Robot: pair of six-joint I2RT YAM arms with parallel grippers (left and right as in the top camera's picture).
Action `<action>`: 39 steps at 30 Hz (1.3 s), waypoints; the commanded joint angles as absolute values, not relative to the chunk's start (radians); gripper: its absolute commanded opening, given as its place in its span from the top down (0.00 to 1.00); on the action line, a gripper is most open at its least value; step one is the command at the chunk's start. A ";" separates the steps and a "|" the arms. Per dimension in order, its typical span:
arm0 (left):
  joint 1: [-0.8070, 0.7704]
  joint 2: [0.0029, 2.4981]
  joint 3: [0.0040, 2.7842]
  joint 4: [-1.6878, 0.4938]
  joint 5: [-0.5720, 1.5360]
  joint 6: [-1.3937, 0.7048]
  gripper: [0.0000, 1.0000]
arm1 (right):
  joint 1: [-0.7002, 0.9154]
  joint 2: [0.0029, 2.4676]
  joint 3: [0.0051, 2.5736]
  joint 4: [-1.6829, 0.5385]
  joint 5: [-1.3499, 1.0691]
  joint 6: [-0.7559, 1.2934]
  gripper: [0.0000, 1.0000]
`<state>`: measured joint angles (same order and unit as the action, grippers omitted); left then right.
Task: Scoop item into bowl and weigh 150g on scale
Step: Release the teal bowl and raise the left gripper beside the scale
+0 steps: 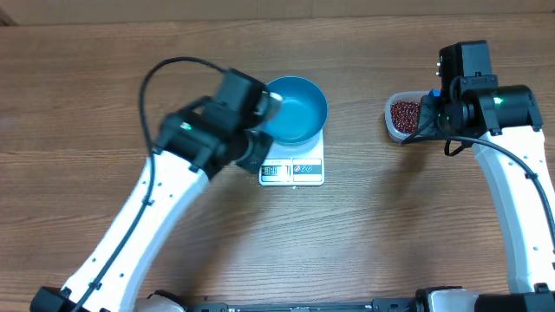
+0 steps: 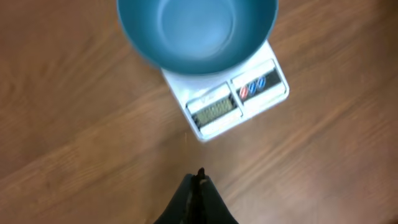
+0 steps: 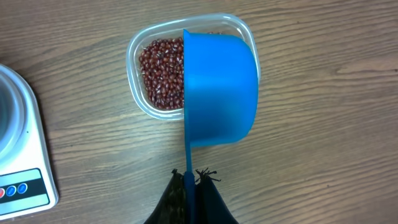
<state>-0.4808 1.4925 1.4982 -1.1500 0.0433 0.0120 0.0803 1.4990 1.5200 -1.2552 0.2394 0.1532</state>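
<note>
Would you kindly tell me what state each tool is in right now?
Left tool: closed, holding nothing.
Right tool: closed on the handle of the blue scoop.

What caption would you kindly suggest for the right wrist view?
Right gripper holds a blue scoop by its handle at a clear tub of red-brown beans.

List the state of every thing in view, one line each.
bowl: upright on the scale, empty.
scale: under the bowl, display unreadable.
beans: heaped in the tub, none in the bowl.
tub: open, part full of beans.
scoop: gripped by its handle, over the tub, turned on its side.
left tool: shut, empty, clear of the scale.
right tool: shut on the scoop handle.
</note>
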 commanded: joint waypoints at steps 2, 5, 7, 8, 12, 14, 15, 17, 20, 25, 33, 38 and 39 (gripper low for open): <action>-0.430 1.496 1.502 -1.220 0.230 0.128 0.96 | 0.082 1.481 1.553 -1.256 0.245 0.155 0.96; -0.440 1.496 1.502 -1.234 0.224 0.128 0.96 | 0.082 1.481 1.552 -1.256 0.245 0.156 0.96; -0.440 1.496 1.502 -1.230 0.189 0.104 0.84 | 0.082 1.481 1.552 -1.257 0.244 0.156 0.96; -0.440 1.496 1.502 -1.229 0.170 0.091 0.73 | 0.082 1.481 1.552 -1.258 0.242 0.156 0.96; -0.440 1.496 1.502 -1.221 0.102 0.078 0.00 | 0.082 1.481 1.553 -1.267 0.242 0.156 0.96; -0.440 1.497 1.502 -1.220 0.100 0.078 0.00 | 0.082 1.481 1.553 -1.267 0.242 0.156 0.96; -0.440 1.497 1.502 -1.220 0.100 0.078 0.00 | 0.082 1.481 1.552 -1.267 0.242 0.156 0.96; -0.440 1.497 1.502 -1.220 0.101 0.078 0.00 | 0.083 1.481 1.553 -1.268 0.242 0.156 0.96; -0.439 1.497 1.502 -1.220 0.101 0.078 0.00 | 0.083 1.481 1.553 -1.270 0.242 0.156 0.96; -0.439 1.497 1.502 -1.219 0.101 0.078 0.00 | 0.089 1.468 1.581 -1.283 0.248 0.155 0.96; -0.439 1.497 1.502 -1.219 0.101 0.078 0.00 | 0.159 1.479 1.765 -1.345 0.337 0.121 0.96; -0.439 1.497 1.502 -1.219 0.101 0.078 0.00 | 0.159 1.549 1.769 -1.398 0.467 0.123 0.96; -0.439 1.497 1.502 -1.219 0.101 0.078 0.00 | 0.159 1.580 1.769 -1.414 0.494 0.123 0.96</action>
